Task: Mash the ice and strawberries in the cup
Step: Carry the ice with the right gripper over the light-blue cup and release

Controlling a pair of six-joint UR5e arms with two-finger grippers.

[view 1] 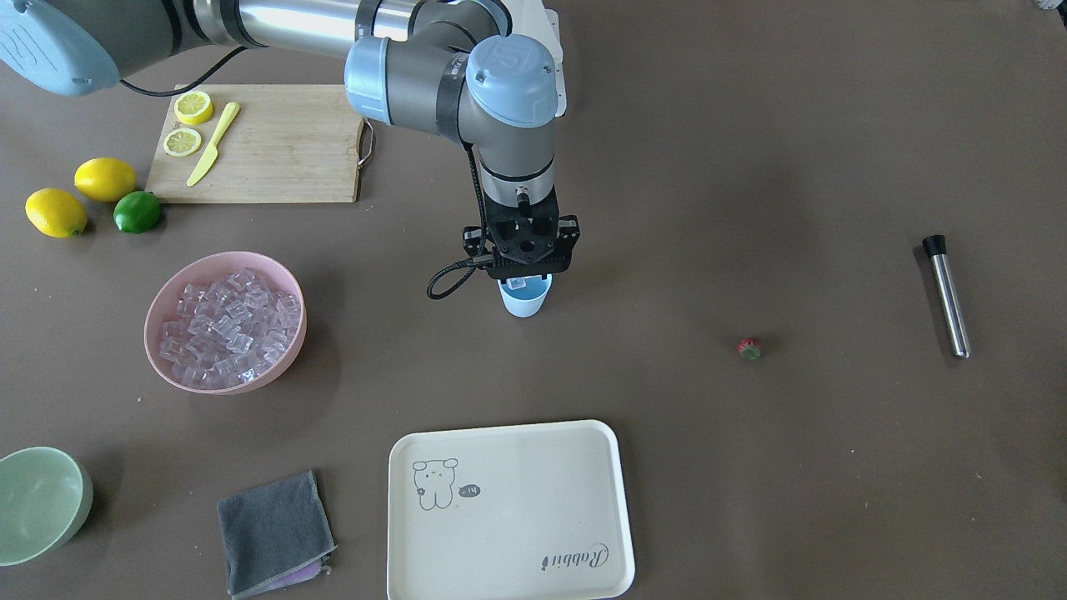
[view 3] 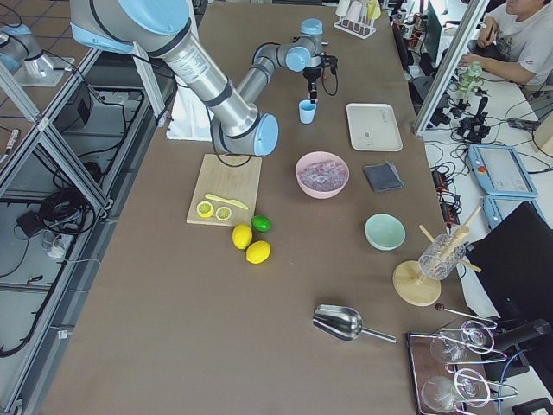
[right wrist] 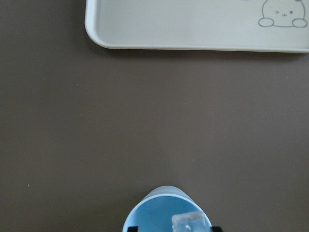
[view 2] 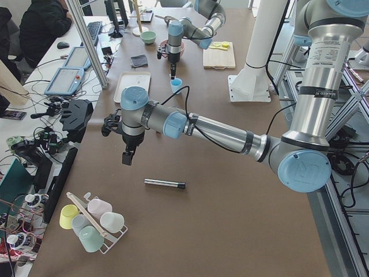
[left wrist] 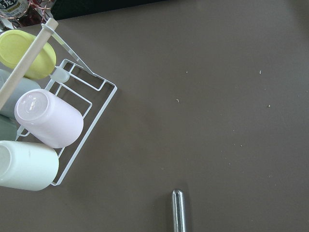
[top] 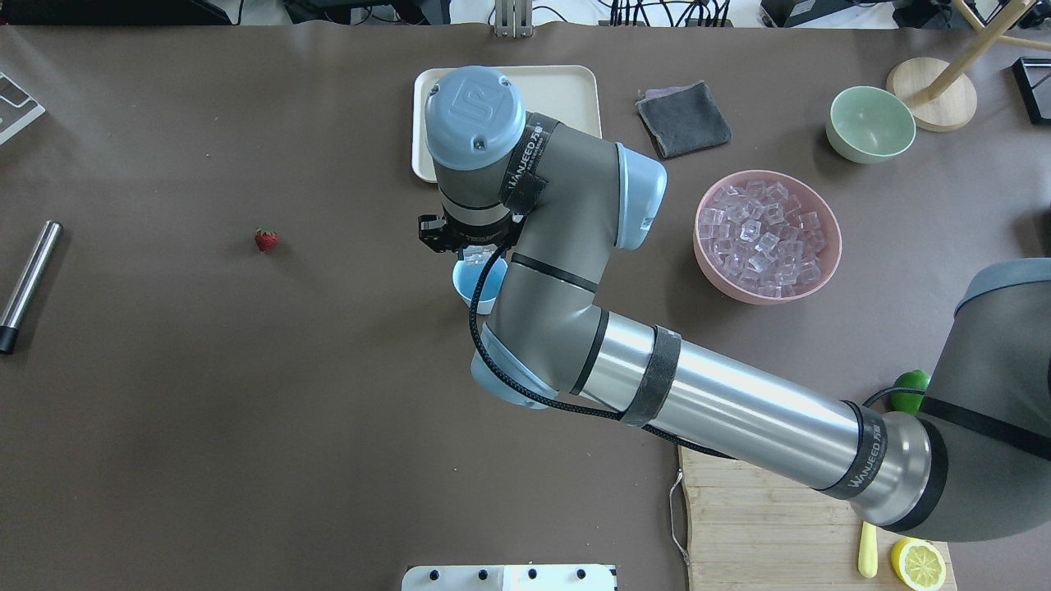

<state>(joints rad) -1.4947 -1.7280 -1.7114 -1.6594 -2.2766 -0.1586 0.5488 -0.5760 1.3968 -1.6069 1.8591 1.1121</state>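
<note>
The light-blue cup (view 1: 525, 302) stands mid-table; it also shows in the overhead view (top: 476, 287) and the right wrist view (right wrist: 159, 212). My right gripper (view 1: 523, 278) hangs straight over its mouth. Its fingertips show part-way closed above the cup, so it is not fully open. One clear ice cube (right wrist: 188, 223) is held between them above the cup. More ice (view 1: 229, 329) fills the pink bowl (view 1: 223, 257). The strawberry (view 1: 748, 348) lies alone on the table, apart from the cup. My left gripper (view 2: 127, 157) hovers over the table's far end; I cannot tell whether it is open.
A steel muddler (view 1: 948, 296) lies beyond the strawberry, below my left wrist (left wrist: 179, 212). A cream tray (view 1: 508, 508), grey cloth (view 1: 271, 533) and green bowl (view 1: 37, 504) lie past the cup. A board (view 1: 275, 146) with lemon halves and a knife, lemons and a lime sit near the base. A cup rack (left wrist: 58, 121) stands at the end.
</note>
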